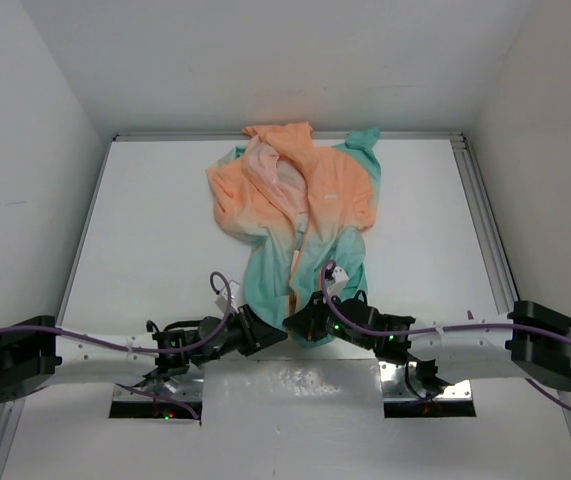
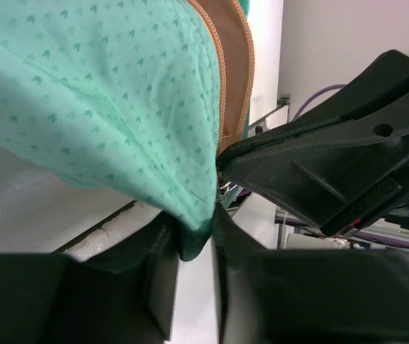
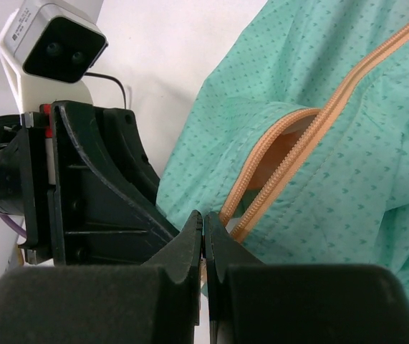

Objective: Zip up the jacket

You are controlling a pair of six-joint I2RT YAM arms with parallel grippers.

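Note:
The jacket [image 1: 305, 200] lies crumpled on the table, peach-orange at the far end and mint-teal at the near end. Its orange zipper [image 3: 333, 107] stands open above the hem. My left gripper [image 1: 268, 327] is at the near hem, and in the left wrist view [image 2: 193, 229] it pinches a fold of the teal jacket [image 2: 104, 93]. My right gripper [image 1: 300, 323] is right beside it. In the right wrist view [image 3: 204, 218] it is shut at the zipper's bottom end, with something thin between the jaws. The two grippers almost touch.
The white table [image 1: 145, 230] has raised rails on its left, right and far sides, and white walls stand around it. Both arms stretch inward from their bases at the near edge. The left arm's camera [image 3: 50, 39] shows close to my right gripper.

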